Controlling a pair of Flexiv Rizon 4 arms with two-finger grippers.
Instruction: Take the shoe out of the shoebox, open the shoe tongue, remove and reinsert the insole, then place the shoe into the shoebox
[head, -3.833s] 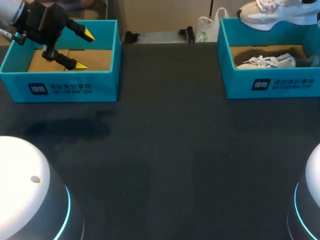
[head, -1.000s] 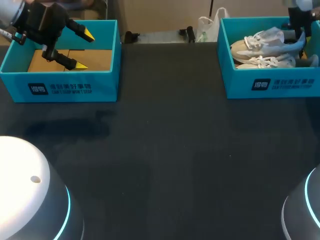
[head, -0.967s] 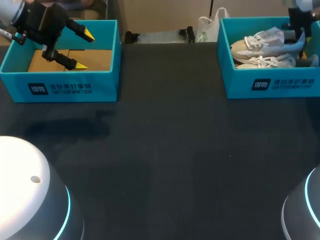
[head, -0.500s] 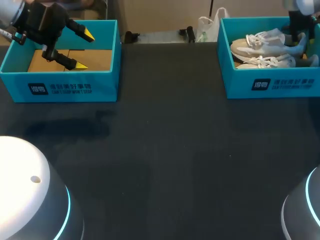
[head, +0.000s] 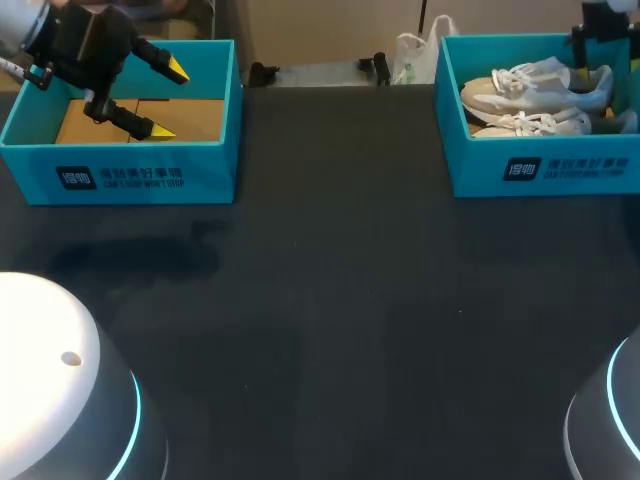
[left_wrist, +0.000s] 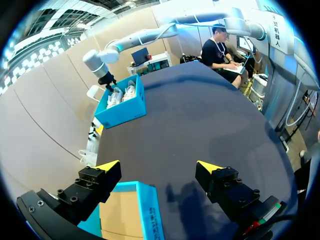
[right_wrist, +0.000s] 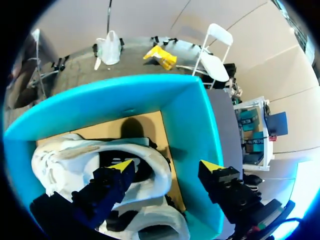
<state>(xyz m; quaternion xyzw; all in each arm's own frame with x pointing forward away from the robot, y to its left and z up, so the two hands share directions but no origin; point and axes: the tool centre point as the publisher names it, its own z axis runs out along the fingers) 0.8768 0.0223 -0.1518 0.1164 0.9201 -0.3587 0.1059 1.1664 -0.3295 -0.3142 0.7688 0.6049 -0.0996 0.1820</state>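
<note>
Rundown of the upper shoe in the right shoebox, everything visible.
The upper shoe is a white low sneaker with white laces and a dark opening, fabric-like. It lies inside the teal right shoebox, toe toward the table's middle, beside the second shoe. The open right gripper hangs over its heel end; contact unclear.

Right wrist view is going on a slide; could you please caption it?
The open right gripper hovers over a white shoe resting inside the blue shoebox.
</note>
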